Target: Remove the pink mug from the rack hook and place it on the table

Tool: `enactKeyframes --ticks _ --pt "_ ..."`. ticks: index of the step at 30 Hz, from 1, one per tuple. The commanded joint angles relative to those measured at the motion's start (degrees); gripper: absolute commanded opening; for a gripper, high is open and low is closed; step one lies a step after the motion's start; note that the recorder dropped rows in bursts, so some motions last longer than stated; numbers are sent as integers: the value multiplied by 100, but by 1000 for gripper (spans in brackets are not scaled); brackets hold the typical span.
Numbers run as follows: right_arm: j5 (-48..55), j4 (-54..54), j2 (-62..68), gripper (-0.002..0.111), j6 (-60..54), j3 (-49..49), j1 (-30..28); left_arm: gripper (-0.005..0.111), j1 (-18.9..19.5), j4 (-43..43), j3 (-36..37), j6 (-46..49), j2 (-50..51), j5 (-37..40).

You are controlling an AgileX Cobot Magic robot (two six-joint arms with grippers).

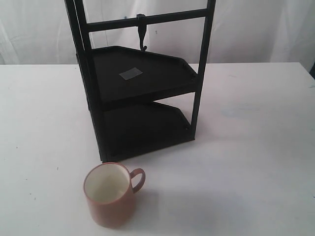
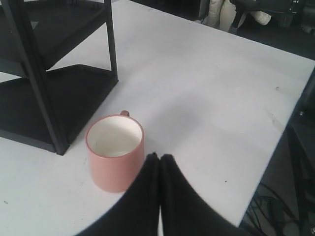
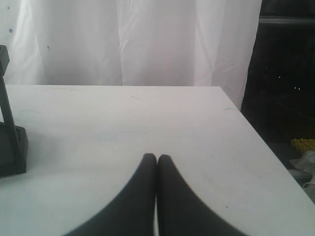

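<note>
Exterior view: pink mug (image 1: 110, 204) stands upright on the table (image 1: 246, 172), mouth up, near the front edge and just in front of the black rack (image 1: 93, 98), apart from it. Handle (image 1: 139, 179) points to the right side of this view. Rack hook (image 1: 142, 37) on the crossbar is bare, so the task looks done or nearly done.

Handling, as a judgement: looks like glazed ceramic, so rigid, moderately heavy, smooth and slippery on the wall, and it chips if knocked against the rack's metal. Best hold is probably across the rim, one finger inside the cream interior and one outside, or through the loop handle. A squeeze on the round body may slip.

Left wrist view: mug (image 2: 115, 157) sits beyond and below the left gripper (image 2: 160, 156). Its fingers are pressed together and hold nothing. The tip is clear of the mug wall.

Right wrist view: right gripper (image 3: 157, 157) also has its fingers together and empty. It is over bare table, well apart from the mug, with only a rack foot (image 3: 12, 150) in view.

Neither arm shows in the exterior view.
</note>
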Motion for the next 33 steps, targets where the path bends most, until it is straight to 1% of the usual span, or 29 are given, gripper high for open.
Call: enactKeyframes --ticks 1,5,7,8,10,11,12,13,15,16,19,22,24,25,26,28,30,33 --pt "-25 -15 -36 0 6 40 3 0 5 -103 460 -39 11 -860" --pt "-25 -15 -36 0 6 40 3 0 29 -204 1558 -39 11 -2657" --pt "-25 -15 -36 0 6 40 3 0 29 -204 2040 -39 11 -3254" --pt "-25 -15 -36 0 6 40 3 0 29 -189 2236 -39 11 -3407" --pt "-25 -15 -36 0 6 40 3 0 29 -189 2547 -39 -13 -3396" --pt "-25 -15 -36 0 6 40 3 0 29 -189 2547 -39 -69 -3345" --pt "-25 -15 -36 0 6 40 3 0 29 -189 2547 -39 -144 -3077" --pt "-25 -15 -36 0 6 40 3 0 29 -189 2547 -39 -243 -2576" --pt "-25 -15 -36 0 6 40 3 0 114 -189 2547 -39 -395 -2111" --pt "-25 -15 -36 0 6 40 3 0 238 -189 2547 -39 -395 -1927" --pt "-25 -15 -36 0 6 40 3 0 781 -189 2547 -39 -395 -2015" --pt "-25 -15 -36 0 6 40 3 0 1507 -189 2547 -39 -395 -2025" --pt "-25 -15 -36 0 6 40 3 0 2093 -189 2547 -39 -395 -2025" --pt "-25 -15 -36 0 6 40 3 0 2324 -189 2547 -39 -395 -2025" --pt "-25 -15 -36 0 6 40 3 0 2655 -189 2547 -39 -395 -2025" --pt "-25 -15 -36 0 6 40 3 0 3087 -189 2547 -39 -395 -2025" --pt "-25 -15 -36 0 6 40 3 0 3439 -189 2547 -39 -395 -2025" --pt "-25 -15 -36 0 6 40 3 0 3731 -189 2547 -39 -395 -2025"
